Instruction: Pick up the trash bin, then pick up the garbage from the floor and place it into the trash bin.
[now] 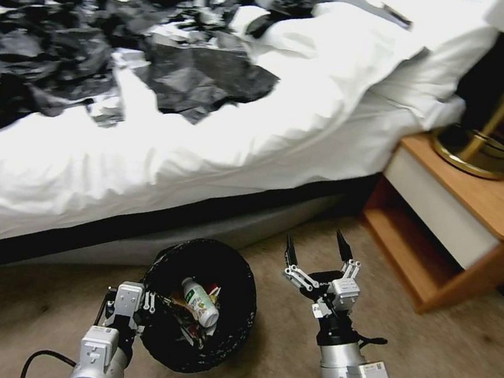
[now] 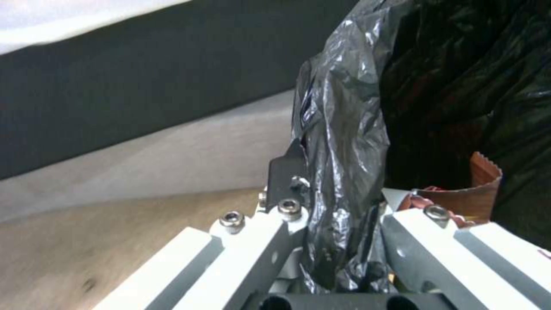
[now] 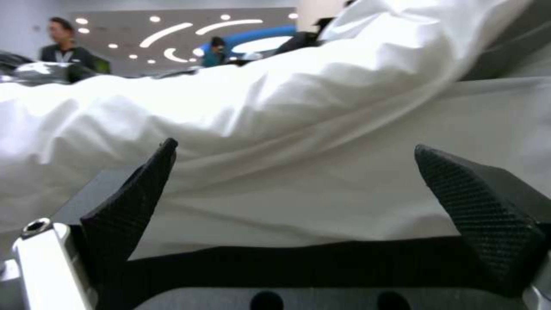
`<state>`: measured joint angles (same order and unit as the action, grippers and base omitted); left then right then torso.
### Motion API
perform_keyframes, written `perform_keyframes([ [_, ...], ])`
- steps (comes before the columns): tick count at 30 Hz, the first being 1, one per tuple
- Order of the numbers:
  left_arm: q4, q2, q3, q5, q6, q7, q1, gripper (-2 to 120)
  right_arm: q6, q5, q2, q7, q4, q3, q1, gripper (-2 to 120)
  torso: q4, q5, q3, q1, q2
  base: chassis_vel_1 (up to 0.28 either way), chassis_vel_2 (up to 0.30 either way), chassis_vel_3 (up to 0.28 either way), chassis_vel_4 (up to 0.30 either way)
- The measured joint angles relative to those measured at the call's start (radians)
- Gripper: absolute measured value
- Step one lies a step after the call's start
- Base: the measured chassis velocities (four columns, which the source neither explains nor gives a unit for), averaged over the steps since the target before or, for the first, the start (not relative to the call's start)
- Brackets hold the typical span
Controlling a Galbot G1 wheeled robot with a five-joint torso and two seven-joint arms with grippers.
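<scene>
Head view from high up, facing forward and down over floor, bed [image 1: 220,146] and nightstand [image 1: 469,215], left wrist view pressed close to the trash bin [image 2: 350,142] rim, right wrist view low, facing the bed [image 3: 298,142] side, bed shared by all three

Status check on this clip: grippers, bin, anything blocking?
Left gripper clamped on trash bin rim. Right gripper open, empty, beside bin. Green-labelled bottle and wrappers inside. Bed close ahead; nothing blocking.

Black bag lines the trash bin [image 1: 199,307], holding a white, green-labelled bottle [image 1: 200,301]; white bedding [image 1: 206,157], tan carpet [image 1: 458,371]
</scene>
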<state>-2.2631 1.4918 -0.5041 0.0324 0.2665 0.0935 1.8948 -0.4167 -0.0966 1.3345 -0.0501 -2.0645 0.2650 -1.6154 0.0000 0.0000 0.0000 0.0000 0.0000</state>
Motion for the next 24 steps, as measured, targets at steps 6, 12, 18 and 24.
perform_keyframes([
  [6, 0.004, 0.000, 0.000, -0.001, 0.000, -0.001, -0.002, 1, 0.001, 0.005, 0.003, 0.001, 0.005, -0.005, -0.002, 100, 0.0000, 0.0000, 0.000, 0.000, 0.000, 0.125, 0.113, 0.120, 0.127],
  [12, 0.004, -0.001, -0.001, -0.002, 0.000, -0.001, -0.001, 1, 0.001, 0.009, 0.005, 0.002, 0.007, -0.006, -0.005, 100, 0.0000, 0.0000, 0.000, 0.000, 0.000, 0.126, 0.142, 0.125, 0.118],
  [18, 0.004, -0.001, -0.001, -0.002, 0.001, -0.002, -0.001, 1, 0.001, 0.009, 0.005, 0.003, 0.007, -0.006, -0.006, 100, 0.0000, 0.0000, 0.000, 0.000, 0.000, 0.119, 0.120, 0.119, 0.128],
  [24, 0.004, 0.000, -0.001, -0.002, 0.001, -0.002, 0.000, 1, 0.000, 0.009, 0.005, 0.004, 0.005, -0.006, -0.008, 100, 0.0000, 0.0000, 0.000, 0.000, 0.000, 0.134, 0.123, 0.119, 0.140],
])
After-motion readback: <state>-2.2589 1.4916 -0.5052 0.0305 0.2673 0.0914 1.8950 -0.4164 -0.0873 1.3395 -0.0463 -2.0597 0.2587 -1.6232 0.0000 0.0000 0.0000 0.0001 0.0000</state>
